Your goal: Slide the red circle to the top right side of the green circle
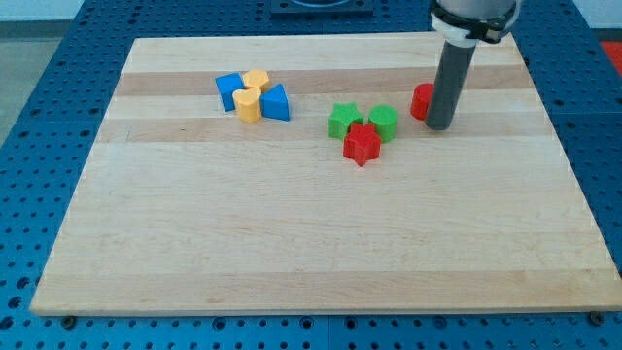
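Bright, even overhead light w/ no glare on the board (321, 243). Soft short shadows under blocks; focus sharp throughout.

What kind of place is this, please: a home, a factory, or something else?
Probably a robotics lab bench. A wooden board lies on a blue perforated table, small coloured blocks such as the red circle and green circle sit on it, and my tip rests beside the red circle.

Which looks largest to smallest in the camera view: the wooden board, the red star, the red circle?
1. wooden board
2. red star
3. red circle, though my tip hides its right part, so its true size is unsure.
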Motion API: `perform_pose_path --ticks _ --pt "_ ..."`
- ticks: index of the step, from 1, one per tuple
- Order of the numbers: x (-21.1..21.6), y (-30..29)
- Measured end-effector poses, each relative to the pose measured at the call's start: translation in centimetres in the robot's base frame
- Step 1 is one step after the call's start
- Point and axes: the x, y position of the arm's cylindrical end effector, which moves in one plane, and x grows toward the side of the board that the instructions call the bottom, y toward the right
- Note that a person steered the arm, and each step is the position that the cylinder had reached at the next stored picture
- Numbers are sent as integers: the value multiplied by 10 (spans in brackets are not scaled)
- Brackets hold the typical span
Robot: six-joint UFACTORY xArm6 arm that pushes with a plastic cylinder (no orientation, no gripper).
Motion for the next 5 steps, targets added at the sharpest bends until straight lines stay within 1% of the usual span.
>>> perform_pose_path --ticks 1,2,3,5 --pt "-5 58" --pt "-56 70" --pt "-65 47" --pt "-63 45"
